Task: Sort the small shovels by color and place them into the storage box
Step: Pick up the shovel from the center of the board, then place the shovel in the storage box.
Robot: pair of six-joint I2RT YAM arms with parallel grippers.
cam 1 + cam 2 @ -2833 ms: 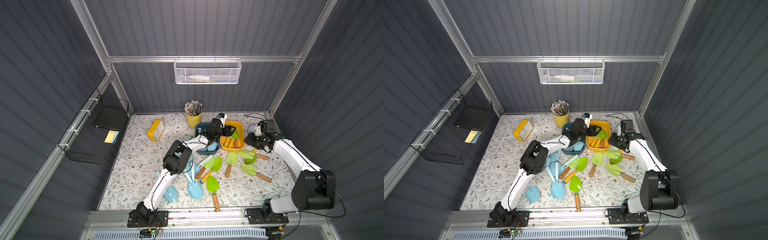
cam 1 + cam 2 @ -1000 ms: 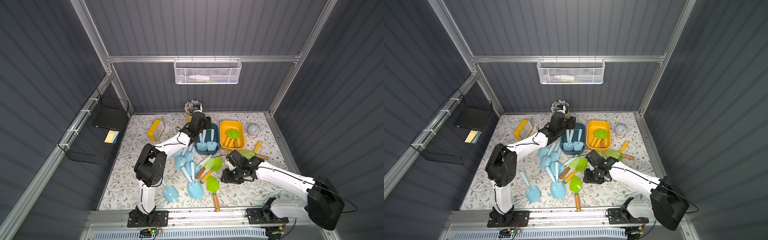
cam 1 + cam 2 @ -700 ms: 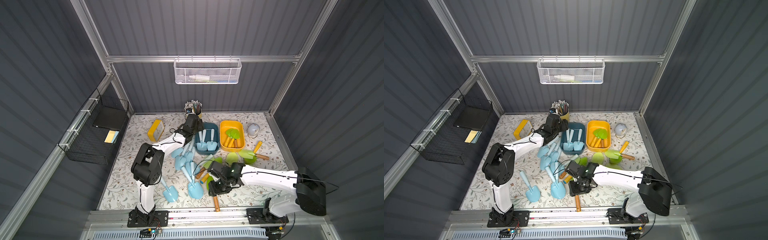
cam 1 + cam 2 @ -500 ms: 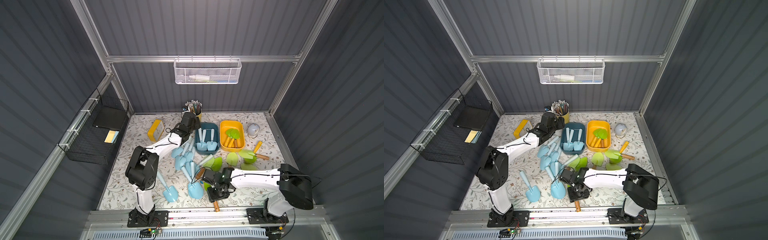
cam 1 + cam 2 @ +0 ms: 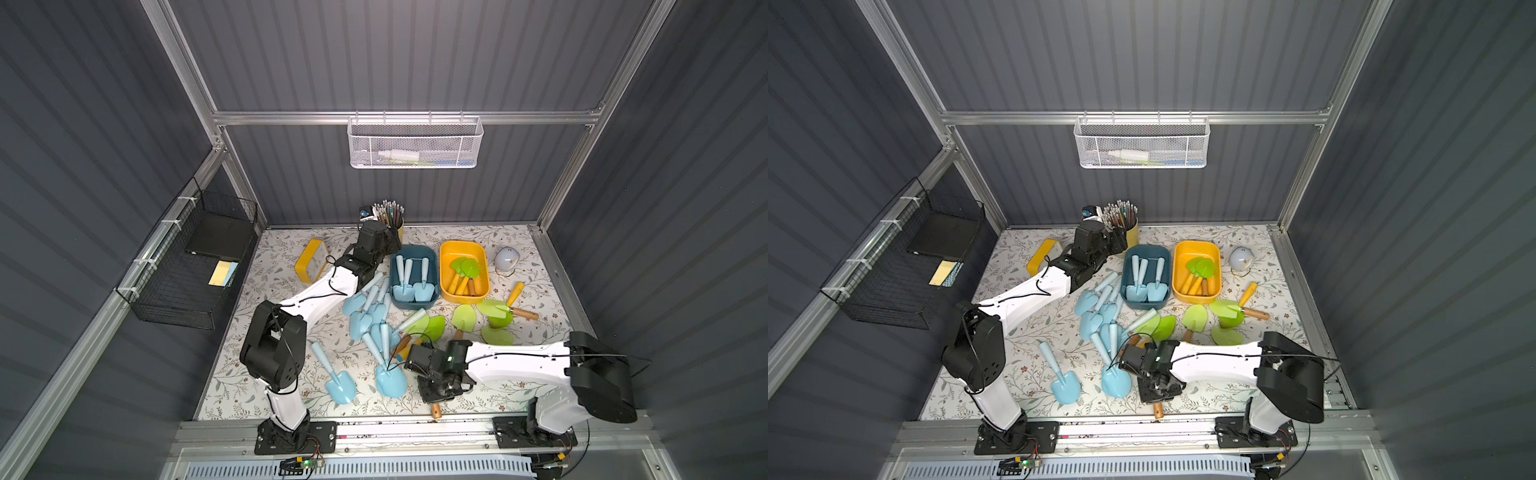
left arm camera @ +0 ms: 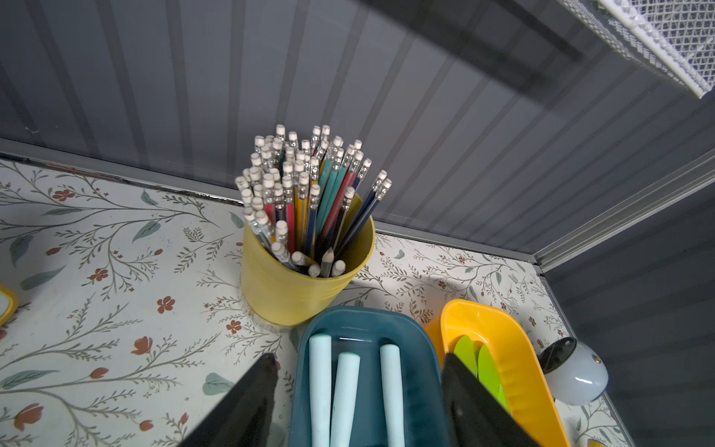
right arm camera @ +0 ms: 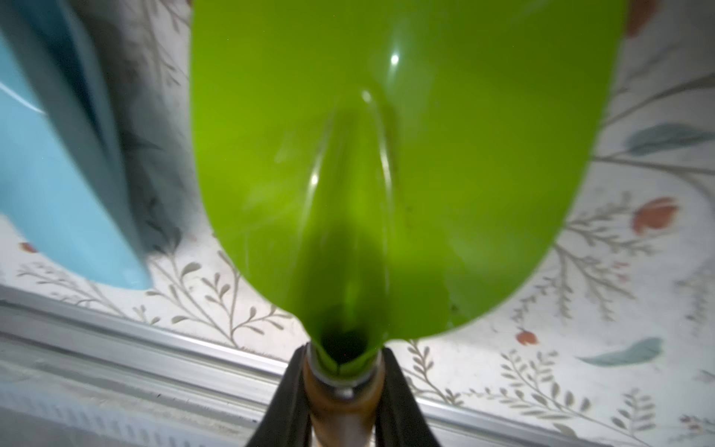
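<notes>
My right gripper (image 7: 342, 387) is shut on the brown handle of a green shovel (image 7: 387, 154) lying on the table near the front edge. In a top view this gripper (image 5: 436, 399) covers the blade, and only the handle end (image 5: 435, 411) shows. My left gripper (image 6: 358, 358) is open and empty above the far end of the blue box (image 5: 411, 306), beside the pencil cup. Three blue shovels (image 5: 409, 278) lie in the blue box. Green shovels (image 5: 465, 270) lie in the yellow box (image 5: 461, 244). A pile of blue shovels (image 5: 370, 316) and several green shovels (image 5: 465, 318) lie loose on the table.
A yellow cup of pencils (image 6: 301, 286) stands behind the boxes. A yellow-framed object (image 5: 311, 266) sits at the back left and a pale dome (image 5: 506, 259) at the back right. A black wire basket (image 5: 191, 266) hangs on the left wall. A metal rail (image 7: 116, 329) runs along the front edge.
My right arm swung from the back right to the front of the table and closed on a green shovel's handle. My left gripper drew back from the boxes toward the pencil cup.
</notes>
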